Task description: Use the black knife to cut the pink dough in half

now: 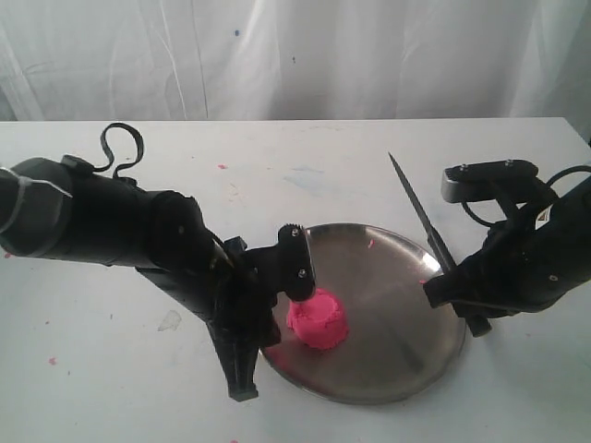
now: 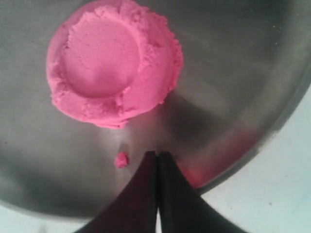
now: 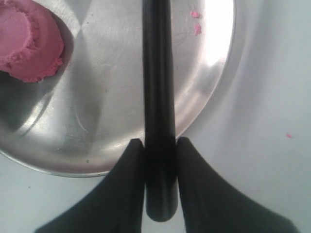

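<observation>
My right gripper (image 3: pixel 159 143) was clamped on the black knife (image 3: pixel 158 73) by its straight handle, one finger on each side. That way the blade ran out ahead of my wrist and could swing down as one piece with the arm. In the exterior view the blade slanted past the right rim of the steel plate (image 1: pixel 388 295), well apart from the pink dough (image 1: pixel 319 318). I judged that a carrying pose, not yet a cutting one. The dough sat whole on the left part of the plate, a round mound with a dished top. My left gripper (image 2: pixel 156 156) had its fingers pressed together on nothing, low over the plate just beside the mound. It was probably there to push the dough over toward the middle of the plate.
</observation>
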You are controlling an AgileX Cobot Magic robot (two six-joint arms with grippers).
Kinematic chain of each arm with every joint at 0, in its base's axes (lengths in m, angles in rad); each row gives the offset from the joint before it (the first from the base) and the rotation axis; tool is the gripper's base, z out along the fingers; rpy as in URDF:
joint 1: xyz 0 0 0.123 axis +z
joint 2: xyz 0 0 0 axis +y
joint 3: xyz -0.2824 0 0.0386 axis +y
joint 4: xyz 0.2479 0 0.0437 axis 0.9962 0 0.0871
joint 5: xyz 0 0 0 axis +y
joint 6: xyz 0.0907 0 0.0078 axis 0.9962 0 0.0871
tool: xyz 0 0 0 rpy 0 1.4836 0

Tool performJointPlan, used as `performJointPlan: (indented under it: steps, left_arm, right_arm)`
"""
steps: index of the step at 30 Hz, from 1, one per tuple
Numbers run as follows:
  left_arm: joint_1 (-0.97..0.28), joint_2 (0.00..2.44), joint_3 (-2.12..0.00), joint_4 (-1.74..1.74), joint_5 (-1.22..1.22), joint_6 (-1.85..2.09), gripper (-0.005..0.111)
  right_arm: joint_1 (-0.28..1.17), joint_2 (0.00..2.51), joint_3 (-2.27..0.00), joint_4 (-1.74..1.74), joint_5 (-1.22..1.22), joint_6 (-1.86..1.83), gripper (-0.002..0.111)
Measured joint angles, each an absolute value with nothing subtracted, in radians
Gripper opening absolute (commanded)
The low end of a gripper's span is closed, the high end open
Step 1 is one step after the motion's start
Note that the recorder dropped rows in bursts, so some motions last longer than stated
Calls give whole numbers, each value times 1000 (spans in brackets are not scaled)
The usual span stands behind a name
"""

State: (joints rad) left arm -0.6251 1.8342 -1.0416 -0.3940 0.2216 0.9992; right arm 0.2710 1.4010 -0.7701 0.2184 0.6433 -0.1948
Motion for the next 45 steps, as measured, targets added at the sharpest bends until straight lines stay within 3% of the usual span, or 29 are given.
performJointPlan:
  steps: [21, 34, 45]
  left_arm:
    - [-625, 1921, -1162, -573, 218, 1040, 0]
    - [-625, 2012, -1213, -903, 225, 1367, 0]
    - [-628, 1867, -1211, -900, 154, 1382, 0]
  right_arm:
    - [271, 1401, -770, 230, 643, -195, 0]
    - [271, 1401, -770, 230, 643, -195, 0]
    - [271, 1401, -770, 230, 666, -197, 0]
